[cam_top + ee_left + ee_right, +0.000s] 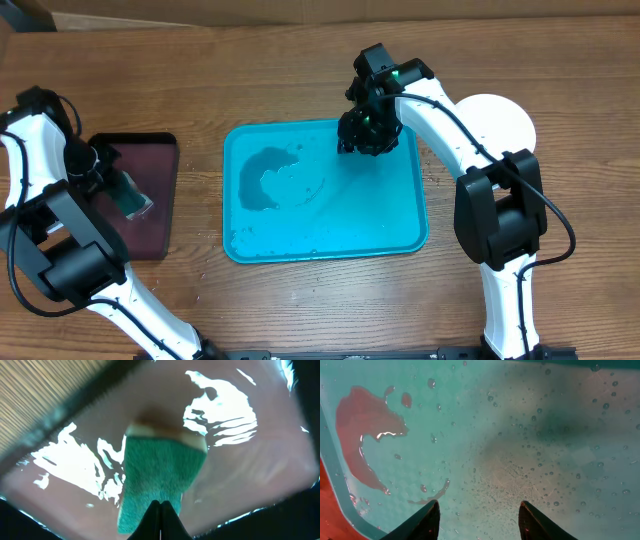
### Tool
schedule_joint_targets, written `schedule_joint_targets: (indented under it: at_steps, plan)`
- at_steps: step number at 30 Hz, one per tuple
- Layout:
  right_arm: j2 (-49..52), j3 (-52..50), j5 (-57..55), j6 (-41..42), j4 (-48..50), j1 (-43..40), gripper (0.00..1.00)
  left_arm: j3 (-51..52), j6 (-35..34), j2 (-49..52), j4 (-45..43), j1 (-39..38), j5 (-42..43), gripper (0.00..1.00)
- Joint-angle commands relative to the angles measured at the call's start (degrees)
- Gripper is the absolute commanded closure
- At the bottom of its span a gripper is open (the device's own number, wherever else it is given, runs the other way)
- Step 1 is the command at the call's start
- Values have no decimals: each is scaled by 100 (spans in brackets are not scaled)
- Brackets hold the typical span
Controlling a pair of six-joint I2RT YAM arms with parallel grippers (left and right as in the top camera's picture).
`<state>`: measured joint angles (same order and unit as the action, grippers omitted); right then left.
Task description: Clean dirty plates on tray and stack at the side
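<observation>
The turquoise tray (325,252) lies mid-table, wet, with a murky puddle (262,178) in its left half and no plate on it. A white plate (498,120) lies on the table to its right, partly behind my right arm; I cannot tell whether other plates lie under it. The yellow-green and mint plates are not visible. My right gripper (368,135) hangs open and empty over the tray's far right corner; its wrist view shows open jaws (479,510) above the wet tray floor (545,435). My left gripper (100,165) is shut (160,504) just over a green sponge (160,465).
A smaller black tray with a maroon inside (150,225) stands at the left and holds the sponge (132,195); its wet floor (260,460) fills the left wrist view. A reddish puddle (365,425) and droplets lie on the turquoise tray.
</observation>
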<state>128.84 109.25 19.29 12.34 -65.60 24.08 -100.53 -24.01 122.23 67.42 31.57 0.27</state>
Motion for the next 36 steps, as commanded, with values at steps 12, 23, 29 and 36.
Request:
schedule_joint_targets:
  at_steps: [12,23,29,36]
  plan:
    - [-269,-55,31,-15,57,2,48,1578,-42,94,-1261,-9,-391,96]
    - [-269,-55,31,-20,-2,2,48,146,-39,68,173,-15,256,96]
    - [-269,-57,31,-17,15,2,48,-339,131,74,914,-125,656,96]
    - [-269,-55,31,-20,0,2,48,155,13,90,697,-251,240,96]
